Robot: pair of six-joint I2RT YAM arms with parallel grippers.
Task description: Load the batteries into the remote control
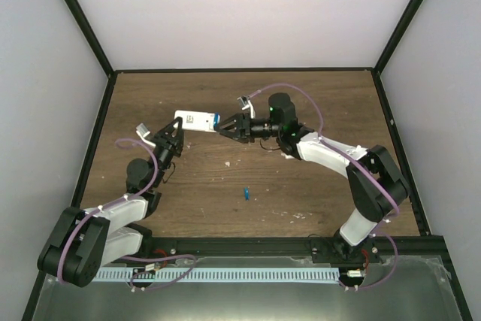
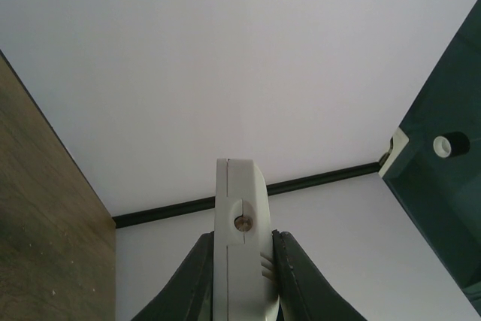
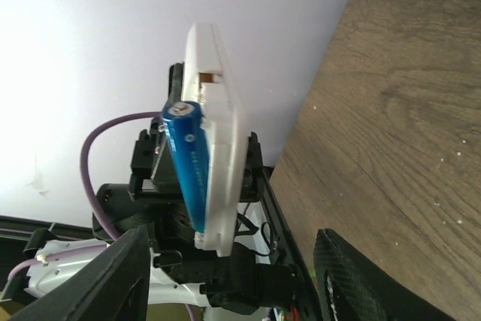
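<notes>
My left gripper (image 1: 175, 131) is shut on the white remote control (image 1: 192, 120) and holds it above the table. In the left wrist view the remote (image 2: 239, 216) stands edge-on between the two fingers of the left gripper (image 2: 240, 249). One blue battery (image 3: 188, 165) lies in the remote's open back (image 3: 225, 148); it shows as a blue tip at the remote's right end (image 1: 216, 119). My right gripper (image 1: 225, 125) is open just off that end, with its jaws wide apart around nothing (image 3: 233, 280). A second blue battery (image 1: 246, 194) lies on the table.
The wooden table (image 1: 316, 103) is walled by white panels with black frame bars. Small white flecks (image 1: 301, 216) lie near the front. A black rail (image 1: 248, 246) runs along the near edge by the arm bases.
</notes>
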